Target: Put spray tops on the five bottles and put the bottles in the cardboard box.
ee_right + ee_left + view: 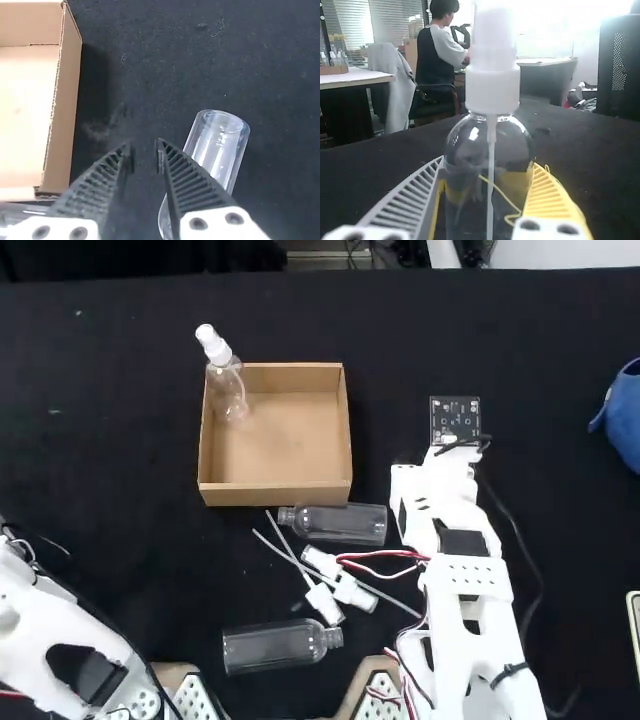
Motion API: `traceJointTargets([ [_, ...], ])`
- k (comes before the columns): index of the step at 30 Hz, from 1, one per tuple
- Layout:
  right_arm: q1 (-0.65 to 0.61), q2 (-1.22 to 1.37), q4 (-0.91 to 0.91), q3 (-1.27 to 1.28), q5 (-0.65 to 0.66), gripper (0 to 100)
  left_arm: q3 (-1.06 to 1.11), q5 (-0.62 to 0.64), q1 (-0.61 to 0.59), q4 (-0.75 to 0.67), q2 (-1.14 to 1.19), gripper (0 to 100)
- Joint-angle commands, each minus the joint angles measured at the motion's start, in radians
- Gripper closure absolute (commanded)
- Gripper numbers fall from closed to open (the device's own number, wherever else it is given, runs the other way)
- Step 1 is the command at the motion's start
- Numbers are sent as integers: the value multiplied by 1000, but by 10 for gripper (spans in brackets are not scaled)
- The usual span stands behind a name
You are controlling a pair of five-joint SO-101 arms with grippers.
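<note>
Now in hand: we judge the boxing step is under way, for the capped bottle [470,145] already wears its white spray top [492,75].
Left gripper [489,167]: its fingers are closed on the capped bottle's lower body, one on each side, and the bottle stands upright above the black table [100,440].
Cardboard box [275,490]: it sits open in the middle of the table. One finished bottle [226,385] leans in its far left corner.
Bare bottle [335,523]: it lies on its side just near of the box's near wall, neck to the left, with no top on.
Second bare bottle [280,647]: this one lies nearer still, neck to the right, well apart from the box.
Loose spray tops: three of them [338,575] [325,605] lie between the two bare bottles, two of their dip tubes running far-left toward the box.
Right gripper [144,150]: its fingers are a narrow slit apart and hold nothing. It hangs over bare cloth between the box's wall [62,100] and the bare bottle's base [215,145].
Next move, as we see it: the left arm should lift the capped bottle over the box wall and set it down clear of the finished bottle.
After that: the right fingers must spread wider before they can take the bare bottle beside them.
</note>
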Motion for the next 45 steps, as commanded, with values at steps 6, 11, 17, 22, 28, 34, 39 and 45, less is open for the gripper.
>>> traceJointTargets([
  [6,17,-35,-26,2,5,935,-22,-6,-16,-26,-8,616],
  [11,17,-35,-26,2,5,935,-24,-6,-19,-26,-12,590],
  [17,17,-35,-26,2,5,935,-24,-5,-28,-26,-44,590],
  [22,17,-35,-26,2,5,935,27,-5,-39,-25,-157,590],
  [28,17,-35,-26,2,5,935,58,-5,-33,126,-272,590],
  [34,17,-35,-26,4,5,935,-44,-5,-59,391,-324,590],
  [39,17,-35,-26,4,5,935,-45,-5,-56,390,-336,590],
  [45,17,-35,-26,4,5,935,-42,-5,-48,390,-336,591],
])
